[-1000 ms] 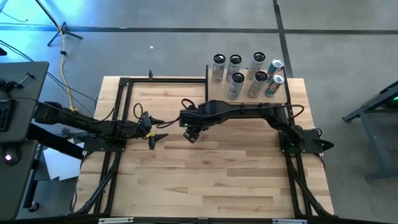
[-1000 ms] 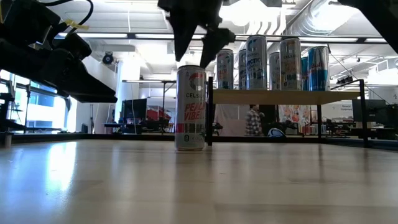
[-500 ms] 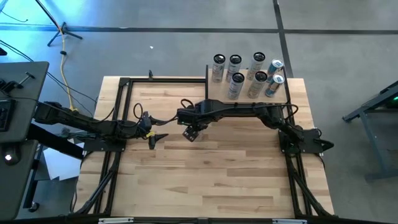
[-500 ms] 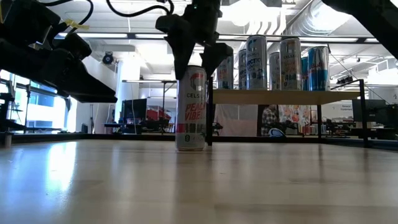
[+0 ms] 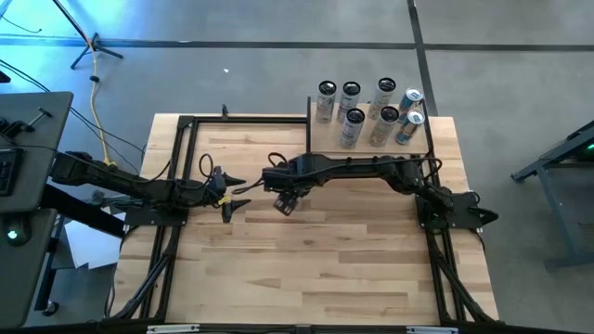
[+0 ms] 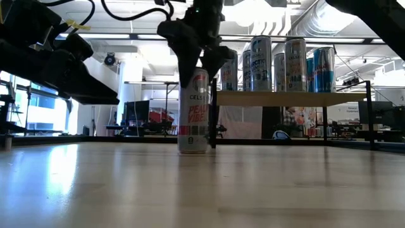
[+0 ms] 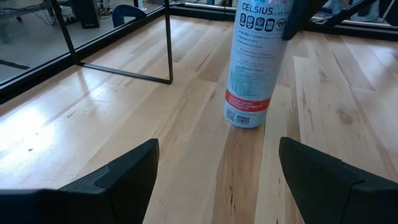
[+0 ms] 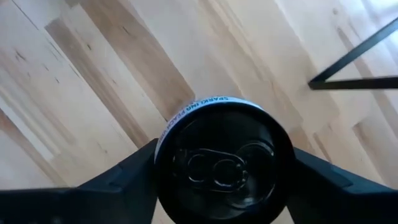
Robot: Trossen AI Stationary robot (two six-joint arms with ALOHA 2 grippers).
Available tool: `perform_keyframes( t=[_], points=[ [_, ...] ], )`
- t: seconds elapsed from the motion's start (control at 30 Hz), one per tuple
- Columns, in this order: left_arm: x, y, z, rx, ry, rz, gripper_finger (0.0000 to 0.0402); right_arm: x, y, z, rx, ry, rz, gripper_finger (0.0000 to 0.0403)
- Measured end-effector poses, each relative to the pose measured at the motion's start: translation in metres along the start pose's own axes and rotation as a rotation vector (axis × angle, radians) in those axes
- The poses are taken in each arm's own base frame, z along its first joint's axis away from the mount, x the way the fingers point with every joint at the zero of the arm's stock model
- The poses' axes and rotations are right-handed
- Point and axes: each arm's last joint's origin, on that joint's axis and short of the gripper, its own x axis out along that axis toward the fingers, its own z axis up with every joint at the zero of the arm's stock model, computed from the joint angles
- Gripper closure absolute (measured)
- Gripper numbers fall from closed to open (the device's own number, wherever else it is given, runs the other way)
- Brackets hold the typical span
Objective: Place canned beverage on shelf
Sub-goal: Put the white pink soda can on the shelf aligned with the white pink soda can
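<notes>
The wooden table is filling the centre of the high view, with a black frame running along its edges. The shelf, a small light plank on thin black posts, is standing at the upper right of the tabletop and is carrying seven cans; in the low view the same shelf is showing right of centre with those cans in a row on top.

The right arm is reaching from the right edge across the middle of the high view, and the right gripper is sitting over the canned beverage, which is standing upright on the table left of the shelf. In the low view the right gripper is straddling the can's upper part, its fingers lying close beside the can on either side; the right wrist view is showing the can's lid centred between the dark fingers. Whether the pads are already pressing on the can cannot be told.

The left gripper is waiting at centre left, fingers spread wide and empty, facing the can.

For a sound grasp, the fingers are probably best closed evenly just below the rim, keeping the can vertical, then lifting clear above shelf height before moving toward the free board surface near the shelf's left end.
</notes>
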Motion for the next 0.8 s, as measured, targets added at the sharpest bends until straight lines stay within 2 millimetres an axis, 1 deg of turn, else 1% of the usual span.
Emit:
perform_keyframes(
  t=[0.07,0.23,0.5,0.57,0.7,0.8],
  points=[
    [0.0,0.0,0.0,0.0,-0.001,0.0,0.0096,0.0,0.003,0.0,-0.006,-0.024,-0.006,0.016],
    [0.0,0.0,0.0,0.0,0.0,0.0,0.0096,-0.001,0.013,-0.003,0.001,-0.095,-0.053,0.016],
    [0.0,0.0,0.0,-0.001,0.0,0.0,0.0096,-0.006,0.026,-0.016,0.058,-0.164,-0.156,0.0158],
    [0.0,0.0,0.0,0.0,0.0,0.0,0.0096,-0.007,0.029,-0.02,0.051,-0.152,-0.154,0.0158],
    [0.0,0.0,0.0,0.0,0.0,0.0,0.0096,-0.009,0.027,-0.028,0.05,-0.047,-0.128,0.0157],
    [0.0,0.0,0.0,0.0,0.0,0.0,0.0096,-0.022,0.024,-0.031,0.049,-0.028,-0.124,0.0157]
  ],
)
